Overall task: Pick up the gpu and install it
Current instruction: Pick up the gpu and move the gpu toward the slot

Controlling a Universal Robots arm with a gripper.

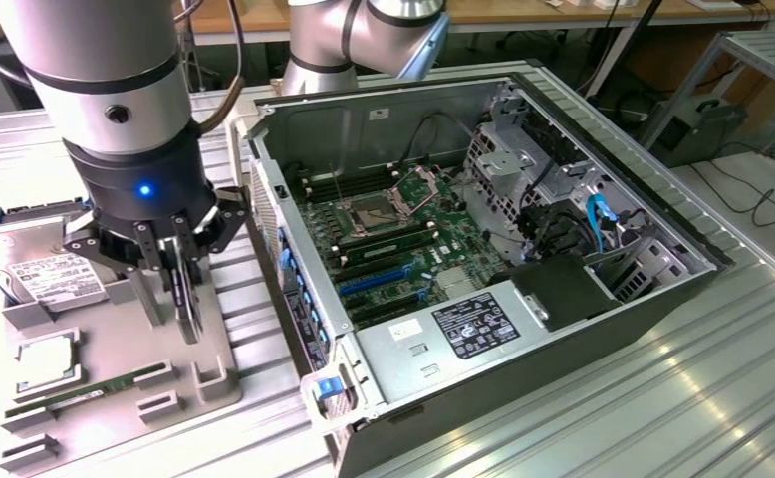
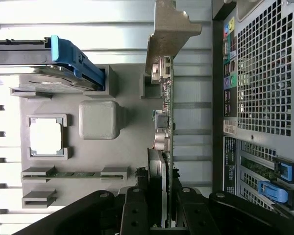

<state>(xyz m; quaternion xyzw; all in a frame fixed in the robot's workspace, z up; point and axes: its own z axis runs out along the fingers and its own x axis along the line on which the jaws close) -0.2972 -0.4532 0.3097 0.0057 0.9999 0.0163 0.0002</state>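
One thin card matters here: the gpu (image 1: 187, 311) is held on edge in the lower left of the exterior view, directly beneath the gripper (image 1: 179, 271). The gripper's fingers are drawn in narrow and pinch the card's two flat faces. Seen from the wrist, the card's long axis runs straight out from the fingers to the pale bracket (image 2: 170, 29) at its far end. Its lower edge is above the grey holder tray (image 1: 215, 383) on the counter (image 1: 706, 398); it has cleared the tray's slot. The open computer case (image 1: 561, 378) lies just beside the tray, toward the exterior view's right. Its blue expansion slots (image 1: 377, 283) sit near frame centre, slanting from lower left to upper right.
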